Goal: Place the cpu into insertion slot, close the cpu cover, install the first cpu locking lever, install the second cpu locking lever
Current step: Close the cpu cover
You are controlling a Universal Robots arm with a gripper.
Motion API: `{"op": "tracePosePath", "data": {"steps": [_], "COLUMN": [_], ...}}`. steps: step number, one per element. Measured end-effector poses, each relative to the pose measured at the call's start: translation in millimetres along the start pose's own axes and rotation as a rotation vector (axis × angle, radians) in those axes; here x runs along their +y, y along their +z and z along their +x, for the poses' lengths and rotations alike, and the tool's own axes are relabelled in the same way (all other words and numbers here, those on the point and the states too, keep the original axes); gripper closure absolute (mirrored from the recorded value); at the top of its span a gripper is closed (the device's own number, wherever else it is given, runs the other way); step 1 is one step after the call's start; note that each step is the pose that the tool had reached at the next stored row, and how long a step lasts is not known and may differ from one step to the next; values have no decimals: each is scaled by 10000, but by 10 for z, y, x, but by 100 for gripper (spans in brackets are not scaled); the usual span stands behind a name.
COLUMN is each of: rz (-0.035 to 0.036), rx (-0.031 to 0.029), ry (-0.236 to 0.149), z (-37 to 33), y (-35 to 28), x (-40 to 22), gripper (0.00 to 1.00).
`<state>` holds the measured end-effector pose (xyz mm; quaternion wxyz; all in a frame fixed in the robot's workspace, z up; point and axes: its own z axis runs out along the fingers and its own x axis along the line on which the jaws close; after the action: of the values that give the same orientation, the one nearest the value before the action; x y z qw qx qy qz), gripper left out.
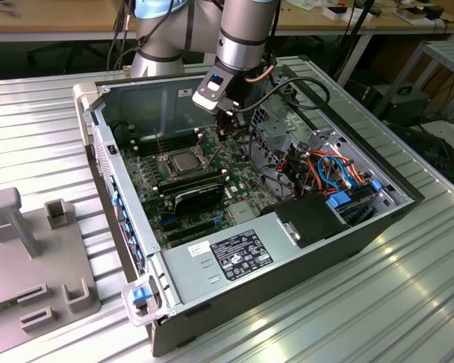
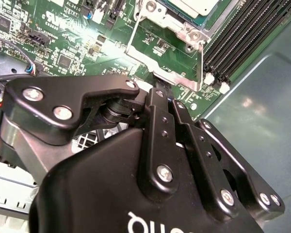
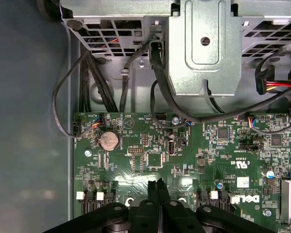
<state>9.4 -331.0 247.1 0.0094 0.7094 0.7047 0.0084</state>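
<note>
While the gripper [image 1: 228,128] hangs inside the open computer case [image 1: 234,306], its two black fingers [image 3: 153,194] are pressed together with nothing between them, as the first wrist view shows. The cpu [image 1: 183,160] is a small flat square with a silvery-grey top, and it lies in the insertion slot [image 2: 189,30] on the green motherboard [image 1: 155,204]. It sits just to the exterior view's left of the gripper and is not touched by it. In the second wrist view the chip shows a pale top, and the cpu cover [image 2: 169,72] appears as a thin silvery frame beside it. Green board shows through the cover's window, so it is not over the chip, and the pictures do not show whether it stands up or lies back.

The case rests on a ribbed metal table [image 1: 408,302], with a grey fixture [image 1: 38,249] at the exterior view's left and wooden desks [image 1: 60,19] behind.

Grey case walls close the board in on all sides. Long black memory slots [image 2: 237,34] run close to the socket, and a black card [image 1: 198,193] lies near the chip on the side toward the power supply [image 1: 234,253]. A metal drive cage [image 3: 203,48] and loose black cables [image 3: 160,97] crowd the side next to the gripper. A coin cell [image 3: 108,141] sits on bare board beyond the fingertips.
</note>
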Motion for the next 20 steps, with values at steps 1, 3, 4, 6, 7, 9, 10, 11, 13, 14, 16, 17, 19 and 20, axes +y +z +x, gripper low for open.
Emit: {"op": "tracePosePath", "data": {"steps": [1, 3, 4, 6, 7, 9, 10, 11, 13, 14, 16, 17, 19, 20], "rz": [1, -1, -1, 0, -1, 0, 0, 0, 0, -1, 0, 0, -1, -2], "rx": [0, 0, 1, 0, 0, -1, -1, -1, 0, 1, -1, 0, 2, 2], "ry": [-1, -1, 0, 0, 0, 0, 0, -1, 0, 0, 0, 0, -1, -1], "z": [0, 0, 0, 0, 0, -1, -1, -1, -1, -1, -1, -1, -1, -1], "y": [0, -1, -1, -1, -1, -2, -2, -2, -2, -1, 0, 0, 1, 0], "x": [-7, -30, -46, -64, -73, -102, -112, -124, -146, -159, -185, -198, -230, -253], "gripper": [89, 89, 89, 89, 89, 89, 89, 89, 89, 89, 89, 89, 89, 89]}}
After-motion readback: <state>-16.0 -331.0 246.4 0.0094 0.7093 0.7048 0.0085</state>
